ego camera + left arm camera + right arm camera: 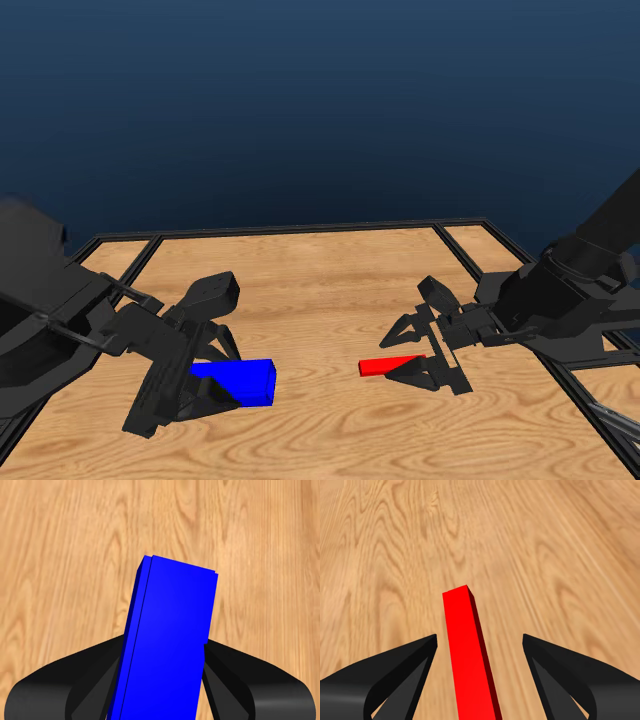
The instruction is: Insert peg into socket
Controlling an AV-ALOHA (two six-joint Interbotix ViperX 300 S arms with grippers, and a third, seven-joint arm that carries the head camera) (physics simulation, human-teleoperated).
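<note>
Left claw (215, 375) is clamped on the blue socket (243, 381) low over the table (330, 300). The right claw (425, 360) sits spread around the red peg (385, 366), jaws not touching it. Bare wood between them.

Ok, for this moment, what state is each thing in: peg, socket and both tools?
Peg: between the right tool's jaws, gaps on both sides, not gripped.
Socket: between the left tool's jaws, which sit close against it.
Left tool: closed on the socket.
Right tool: open around the peg.
</note>
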